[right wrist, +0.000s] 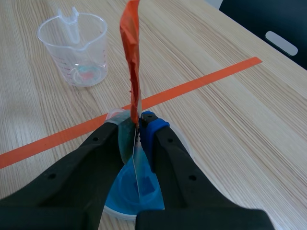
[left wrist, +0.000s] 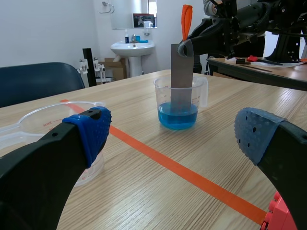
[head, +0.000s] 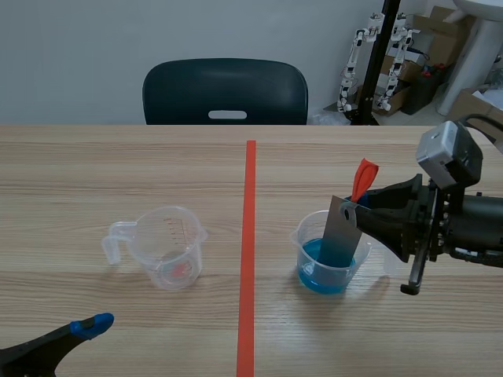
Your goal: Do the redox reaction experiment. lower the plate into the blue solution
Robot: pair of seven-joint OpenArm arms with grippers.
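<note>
The right gripper (head: pixel 363 206) was clenched above the clear measuring cup (head: pixel 308 239), pinching the top of the grey plate (head: pixel 343 236). The plate's lower end stood in the blue solution (head: pixel 324 276) (orange-red strip (head: pixel 364 177) poking up past the pads). The left gripper (left wrist: pixel 173 133) sat spread wide, well apart.

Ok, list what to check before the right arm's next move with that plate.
1. Grip: right gripper shut on the top of the plate: ok.
2. Depth: plate's lower end in the blue solution: ok.
3. The beaker stands upright: ok.
4. Plate touching the beaker's bottom: cannot tell.
5. The left gripper is open, apart from the beaker: ok.
</note>
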